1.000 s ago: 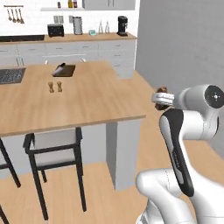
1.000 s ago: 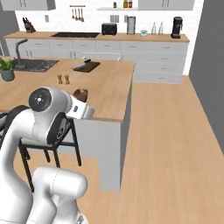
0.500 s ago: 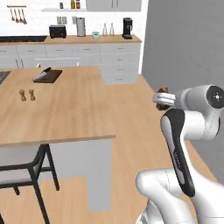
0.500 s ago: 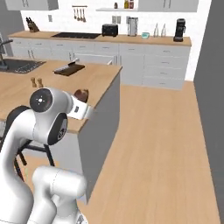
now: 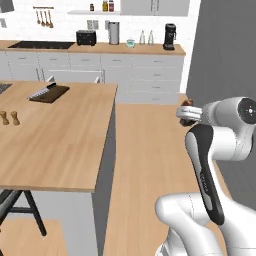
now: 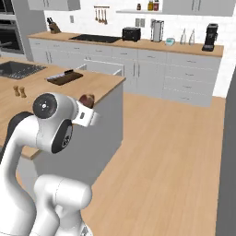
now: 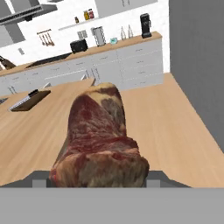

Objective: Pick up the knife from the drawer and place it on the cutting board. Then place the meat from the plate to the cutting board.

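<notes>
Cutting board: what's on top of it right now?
The knife lies on the cutting board, blade towards the board's left end. The meat is not there; it sits in the gripper. The board surface under the knife is hidden.

Flat, even light is washing over the whole kitchen, bright with no single lamp showing. The island countertop [image 5: 60, 135] is glowing a uniform tan, carrying no glare and hardly any shadow. The grey wall [image 5: 225, 50] is sitting darker at the right, and the island's side panel [image 6: 99, 138] is falling into soft shade. The base views are looking soft and slightly blurred, small things on the back counter [image 6: 138, 44] smearing. In the hand view the meat [image 7: 103, 140] is looming close and coming through fairly sharp, its marbling readable, edges undistorted.
</notes>
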Tool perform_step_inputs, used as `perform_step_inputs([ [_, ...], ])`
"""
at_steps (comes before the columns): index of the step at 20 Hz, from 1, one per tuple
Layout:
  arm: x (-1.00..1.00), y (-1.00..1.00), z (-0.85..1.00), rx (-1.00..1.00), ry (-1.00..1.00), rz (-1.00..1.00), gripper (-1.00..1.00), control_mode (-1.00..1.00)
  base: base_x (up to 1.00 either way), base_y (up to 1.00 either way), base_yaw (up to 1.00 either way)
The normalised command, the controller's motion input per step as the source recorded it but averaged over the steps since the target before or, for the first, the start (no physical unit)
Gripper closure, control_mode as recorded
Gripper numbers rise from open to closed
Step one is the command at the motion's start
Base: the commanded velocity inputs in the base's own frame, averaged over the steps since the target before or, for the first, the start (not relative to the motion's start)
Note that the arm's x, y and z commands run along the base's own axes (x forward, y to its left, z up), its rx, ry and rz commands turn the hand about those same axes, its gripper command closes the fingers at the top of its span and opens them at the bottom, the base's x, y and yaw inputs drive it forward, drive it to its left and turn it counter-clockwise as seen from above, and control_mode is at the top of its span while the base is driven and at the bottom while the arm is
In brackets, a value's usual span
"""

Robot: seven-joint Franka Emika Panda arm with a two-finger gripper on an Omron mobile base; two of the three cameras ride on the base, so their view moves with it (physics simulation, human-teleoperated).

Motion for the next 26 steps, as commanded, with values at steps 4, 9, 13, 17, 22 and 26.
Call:
perform_step_inputs([
  [4, 0.0, 0.0, 0.0, 0.0, 0.0, 0.0, 1.0, 1.0, 0.74, -0.89, 0.43],
  [9, 0.0, 0.0, 0.0, 0.0, 0.0, 0.0, 1.0, 1.0, 0.67, -0.92, 0.48],
  [13, 0.0, 0.0, 0.0, 0.0, 0.0, 0.0, 1.0, 1.0, 0.59, -0.89, 0.49],
  [17, 0.0, 0.0, 0.0, 0.0, 0.0, 0.0, 1.0, 1.0, 0.57, -0.74, 0.5],
  [22, 0.0, 0.0, 0.0, 0.0, 0.0, 0.0, 1.0, 1.0, 0.48, -0.62, 0.52],
  [26, 0.0, 0.0, 0.0, 0.0, 0.0, 0.0, 1.0, 1.0, 0.43, -0.62, 0.52],
])
